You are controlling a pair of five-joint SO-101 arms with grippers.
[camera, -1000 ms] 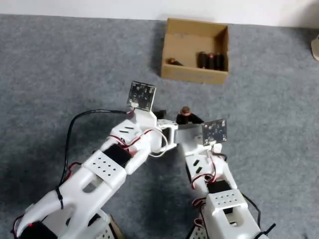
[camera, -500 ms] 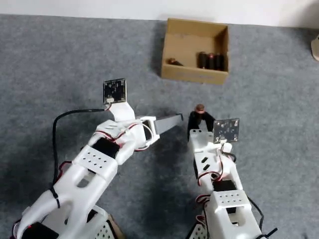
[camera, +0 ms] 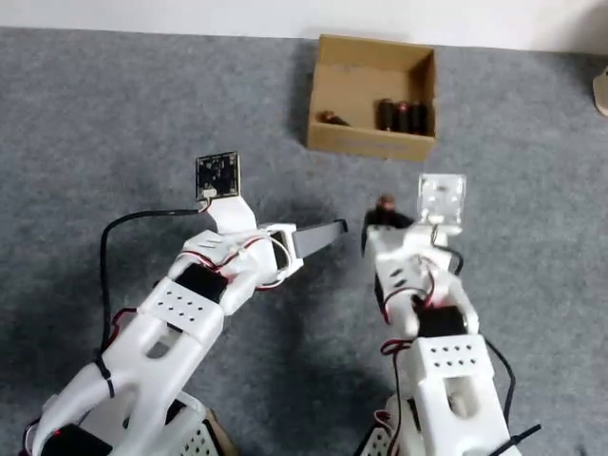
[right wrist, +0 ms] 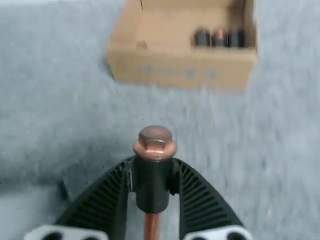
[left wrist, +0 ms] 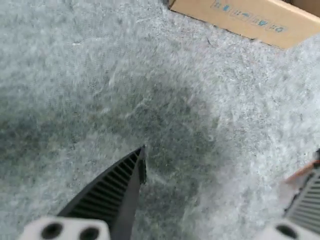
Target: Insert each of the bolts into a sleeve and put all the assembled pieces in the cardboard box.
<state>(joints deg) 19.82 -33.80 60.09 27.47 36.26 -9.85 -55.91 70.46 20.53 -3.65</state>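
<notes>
Now that our arms have parted, the right jaws, clenched on the sleeve (right wrist: 150, 186) with its bolt (right wrist: 154, 141) seated, have swung nearer the cardboard box (camera: 369, 141) at the far side; left jaws hang released, empty. We judge delivery comes next. Grey felt covers the table (camera: 114, 114), pale wall (camera: 190, 13) beyond.
</notes>
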